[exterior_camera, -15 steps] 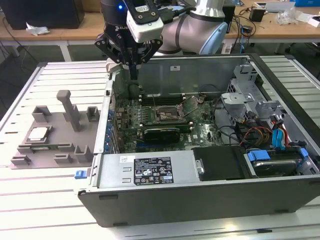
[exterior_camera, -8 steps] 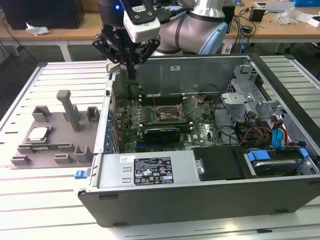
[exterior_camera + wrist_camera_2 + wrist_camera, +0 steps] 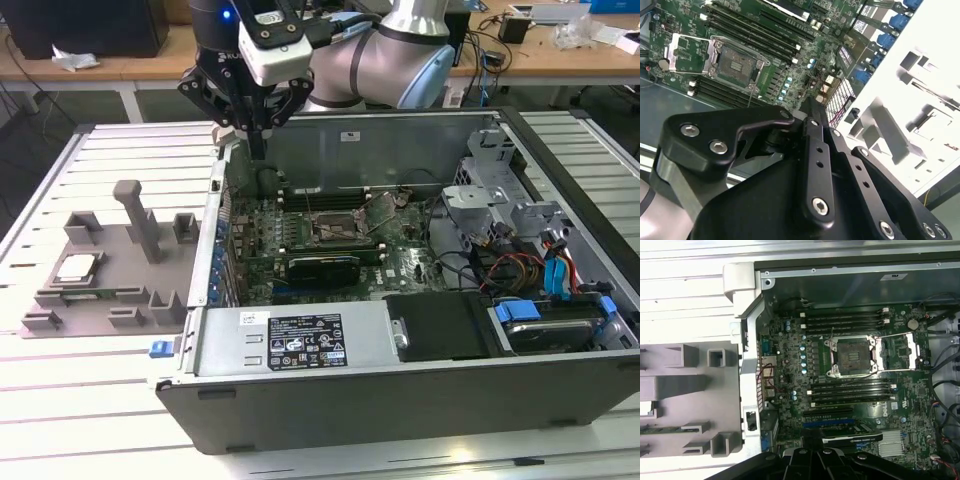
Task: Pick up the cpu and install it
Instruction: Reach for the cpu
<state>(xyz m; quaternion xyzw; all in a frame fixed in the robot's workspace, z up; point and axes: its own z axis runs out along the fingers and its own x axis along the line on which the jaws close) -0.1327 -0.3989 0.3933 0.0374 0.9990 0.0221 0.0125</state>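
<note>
Pickup not yet done: the cpu lay flat in the grey fixture tray on the surface, to the exterior view's left of the open computer case. The motherboard socket stood open and empty. The gripper hung above the case wall beside the tray, well apart from the cpu, its jaws apparently drawn together and holding nothing.

Exterior view faces the open case; both wrist views overlook its motherboard.

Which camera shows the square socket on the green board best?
The first wrist view: it looks squarely down on the socket, unobstructed. The second wrist view shows it slanted; the exterior view, from afar.
</note>
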